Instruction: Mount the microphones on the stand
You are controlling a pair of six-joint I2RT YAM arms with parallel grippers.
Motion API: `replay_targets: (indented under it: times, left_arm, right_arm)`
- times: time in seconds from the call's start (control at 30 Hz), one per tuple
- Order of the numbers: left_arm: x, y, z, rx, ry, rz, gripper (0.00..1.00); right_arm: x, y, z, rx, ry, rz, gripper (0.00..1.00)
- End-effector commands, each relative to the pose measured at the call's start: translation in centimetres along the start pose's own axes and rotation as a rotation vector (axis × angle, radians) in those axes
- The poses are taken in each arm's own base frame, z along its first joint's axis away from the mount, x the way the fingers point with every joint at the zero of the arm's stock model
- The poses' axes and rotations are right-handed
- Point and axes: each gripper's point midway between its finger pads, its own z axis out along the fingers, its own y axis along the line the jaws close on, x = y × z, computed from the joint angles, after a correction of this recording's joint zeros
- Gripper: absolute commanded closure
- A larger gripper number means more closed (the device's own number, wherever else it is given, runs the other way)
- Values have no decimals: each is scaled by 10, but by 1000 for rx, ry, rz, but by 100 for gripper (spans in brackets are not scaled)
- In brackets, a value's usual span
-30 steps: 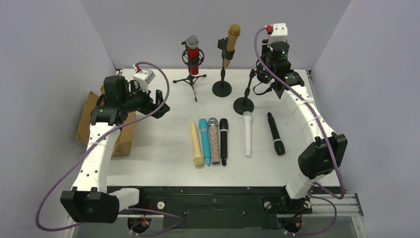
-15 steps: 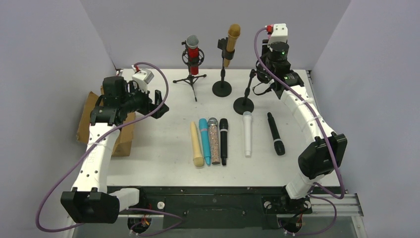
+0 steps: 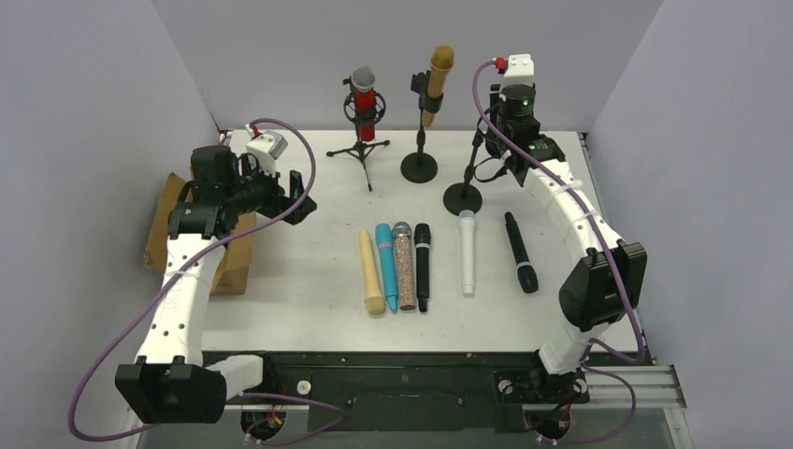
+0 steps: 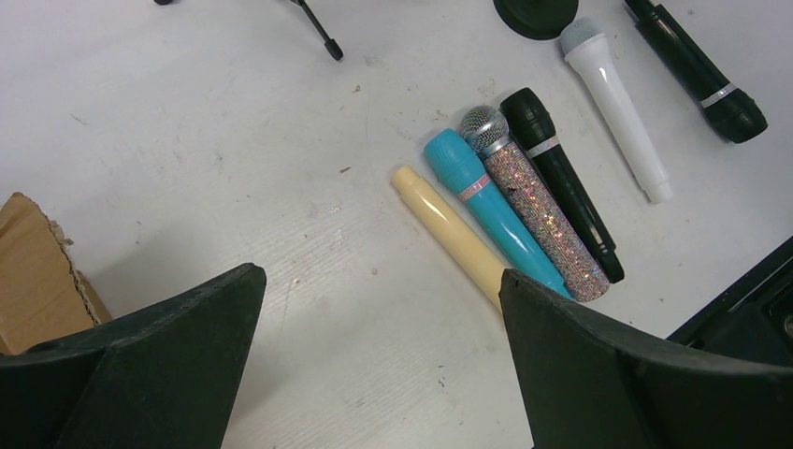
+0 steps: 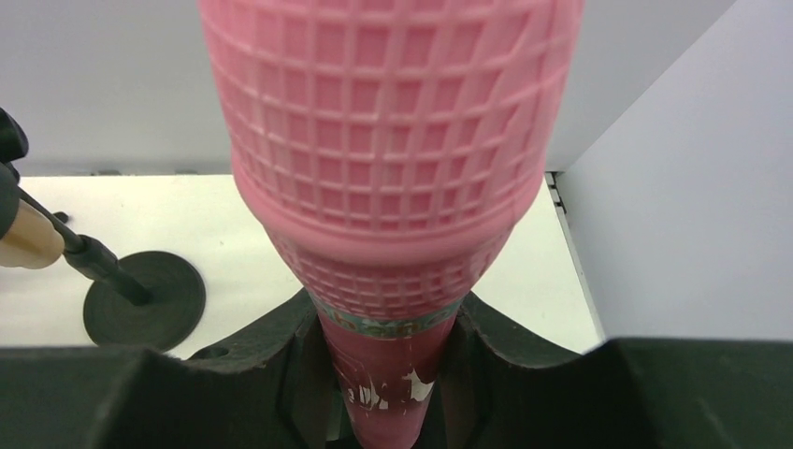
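Note:
My right gripper point(image 5: 388, 323) is shut on a pink microphone point(image 5: 388, 168), held upright at the back right, next to the top of a bare round-base stand point(image 3: 461, 198). From above the pink microphone is hidden under the wrist point(image 3: 512, 112). A red microphone point(image 3: 364, 105) sits in a tripod stand. A golden-brown one point(image 3: 436, 79) sits in a second round-base stand point(image 3: 419, 166). Cream point(image 3: 371, 272), teal point(image 3: 386, 266), glittery point(image 3: 404, 265), black point(image 3: 423, 266), white point(image 3: 467, 252) and another black point(image 3: 521, 251) microphones lie mid-table. My left gripper point(image 4: 379, 281) hovers open left of them.
A cardboard box point(image 3: 168, 224) sits at the table's left edge, under the left arm. Grey walls close in the back and both sides. A black rail point(image 3: 402, 360) runs along the near edge between the arm bases.
The right arm has come down slightly with the pink microphone, closer to the bare stand's top. The left arm has hardly moved.

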Motion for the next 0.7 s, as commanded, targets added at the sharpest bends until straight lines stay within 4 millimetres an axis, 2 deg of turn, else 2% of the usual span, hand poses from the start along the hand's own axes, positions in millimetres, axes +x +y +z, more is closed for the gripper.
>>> replay_targets:
  times: [0.0,0.07,0.1,0.13,0.17,0.27,0.33,0.53,0.63,0.67]
  left_arm:
    - [-15,-2,-7,6,-63,50,4]
    - [-14,-2,-6,8,-63,48,4]
    - [-14,-2,-6,8,-64,48,4]
    - [-14,-2,-6,8,-64,48,4]
    - [-14,-2,-6,9,-64,46,4]
    - [-14,-2,-6,7,-63,47,4]
    - [-11,0,-4,2,-58,44,4]
    - [-9,2,-1,0,-55,34,4]
    - [-10,12,-4,-28,-66,22,4]
    - [-10,13,-4,-30,-66,22,4]
  right_arm:
    - [-9,-12,-6,47,-20,1,100]
    - [-8,-13,-6,49,-16,1,100]
    - [-8,-12,-5,45,-15,2,95]
    - [-6,-10,-5,38,-6,4,89]
    - [-6,-8,-5,30,-4,5,76]
    - [-4,-3,-5,10,10,10,51]
    - [-7,0,-7,-5,8,13,42]
    - [-26,1,-21,-38,-18,36,24]
    - [-34,-1,-38,-60,-39,90,22]
    - [-27,1,-41,-71,-29,91,22]
